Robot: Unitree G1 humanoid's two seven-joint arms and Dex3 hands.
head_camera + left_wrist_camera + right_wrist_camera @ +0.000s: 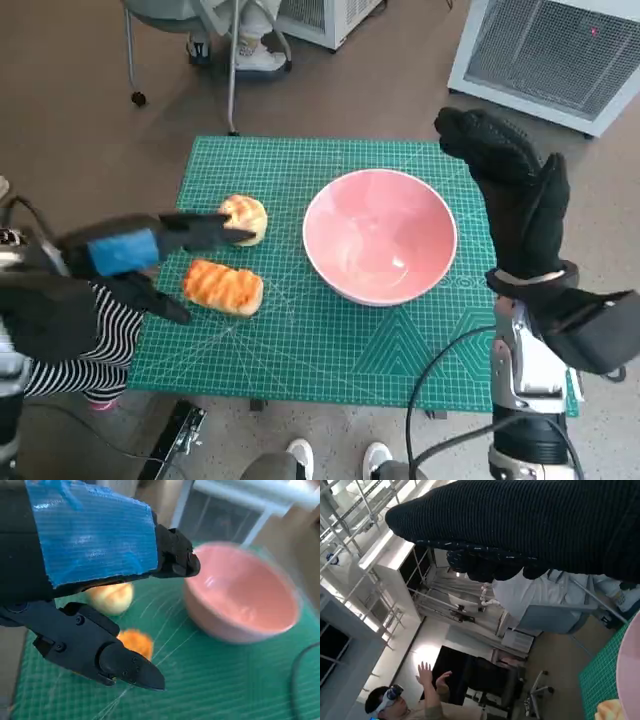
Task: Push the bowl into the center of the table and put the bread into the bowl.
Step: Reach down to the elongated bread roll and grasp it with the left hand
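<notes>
The glossy pink ceramic bowl (380, 248) stands on the green gridded cutting mat (300, 340) covering the table, right of middle, so I judge the push largely done or nearly so. Both breads remain outside it: the pale round bun (245, 217) and the orange-striped grilled loaf (223, 287), well to its left. My left hand (150, 255) hovers spread over them, holding nothing. My right hand (520, 190) is raised beside the bowl, fingers extended, empty.
</notes>
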